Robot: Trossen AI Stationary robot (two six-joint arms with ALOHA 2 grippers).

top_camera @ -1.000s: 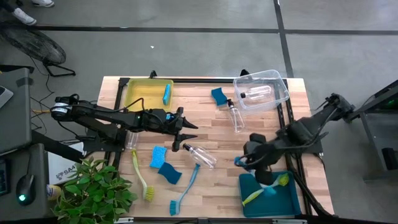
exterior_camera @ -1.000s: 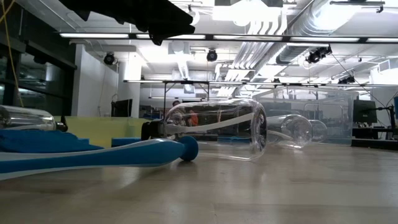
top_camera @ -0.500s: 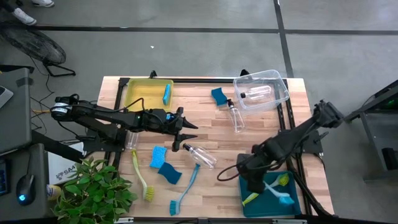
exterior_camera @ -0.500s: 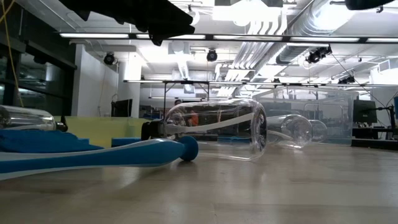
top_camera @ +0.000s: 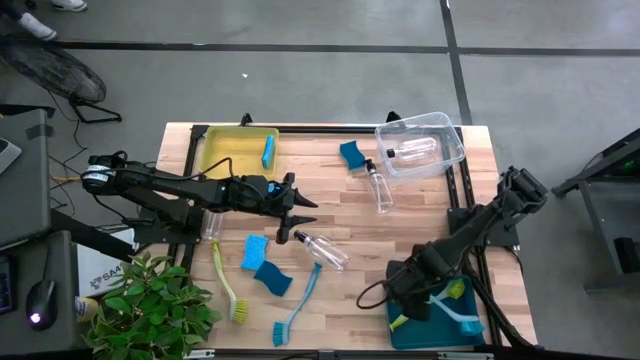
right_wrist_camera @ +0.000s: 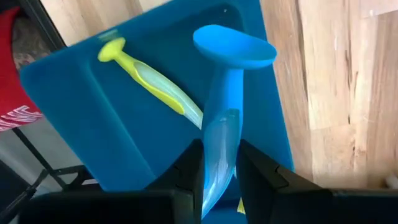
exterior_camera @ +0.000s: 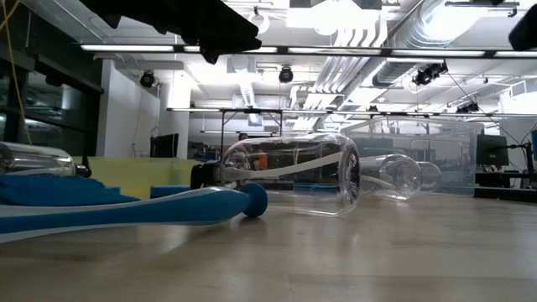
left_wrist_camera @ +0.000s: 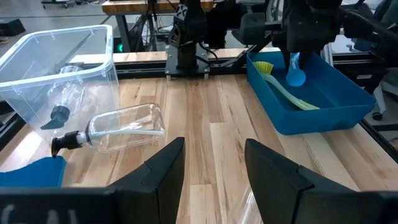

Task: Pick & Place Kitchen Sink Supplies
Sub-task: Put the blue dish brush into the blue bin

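**Now placing: a blue brush going into the teal bin**

Broadly, the bench (top_camera: 340,215) is carrying three bins and a scatter of sink supplies, and the step in hand is judged to be the placing of a brush.

The teal bin (top_camera: 470,300), at the bench's near right corner, is receiving the work. The right hand (right_wrist_camera: 219,163) is reaching over it with its fingers closed narrowly on the handle of the blue brush (right_wrist_camera: 227,99), whose rounded end is pointing down toward the bin floor. A yellow-green brush (right_wrist_camera: 152,78) is already lying inside, partly beneath the blue one.

The clear bin (top_camera: 425,145), at the far right, is holding one bottle, and the yellow bin (top_camera: 215,150), at the far left, one sponge.

The left hand (left_wrist_camera: 208,165) is waiting above mid-bench with its fingers partly open and holding nothing, just beside a clear bottle (top_camera: 322,250) lying on its side.

Still loose on the bench are a second yellow-green brush (top_camera: 226,282), a second blue brush (top_camera: 297,303), two sponges (top_camera: 264,266) between them, a third sponge (top_camera: 352,153) and another bottle (top_camera: 379,190) near the clear bin.

The next move probably calls for opening the right hand so the brush drops inside the bin's walls, then lifting clear without catching the bin's rim.
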